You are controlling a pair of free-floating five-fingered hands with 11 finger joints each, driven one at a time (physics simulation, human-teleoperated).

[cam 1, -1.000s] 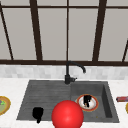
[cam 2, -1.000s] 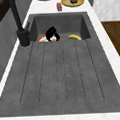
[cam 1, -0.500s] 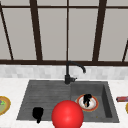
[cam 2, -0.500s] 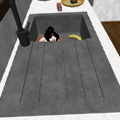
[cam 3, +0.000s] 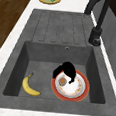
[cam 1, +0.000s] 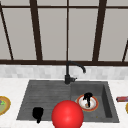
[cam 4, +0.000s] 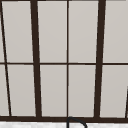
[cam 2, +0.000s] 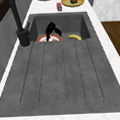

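A red-rimmed white plate [cam 1: 93,104] lies in the sink basin [cam 1: 106,100] with a small scrap of food [cam 3: 62,81] on it. My right hand [cam 1: 87,96] hangs over the plate, fingers pointing down and touching its surface, also seen as the hand [cam 3: 67,69] at the plate's [cam 3: 78,89] far edge and as the hand [cam 2: 51,29] above the plate [cam 2: 41,39]. A banana [cam 3: 29,86] lies on the basin floor beside the plate. My left hand [cam 1: 37,113] floats, fingers relaxed, in front of the counter. A big red ball [cam 1: 67,115] floats in front of the sink.
A black faucet [cam 1: 68,75] stands behind the sink. The ribbed draining board [cam 2: 61,76] takes up the sink's left half. A yellow plate with greens [cam 1: 3,105] is on the left counter. A red packet [cam 1: 122,99] and a yellow plate with a brown item [cam 2: 73,0] are on the right counter.
My right hand has shifted slightly over the plate. The left hand and the red ball have stayed where they were.
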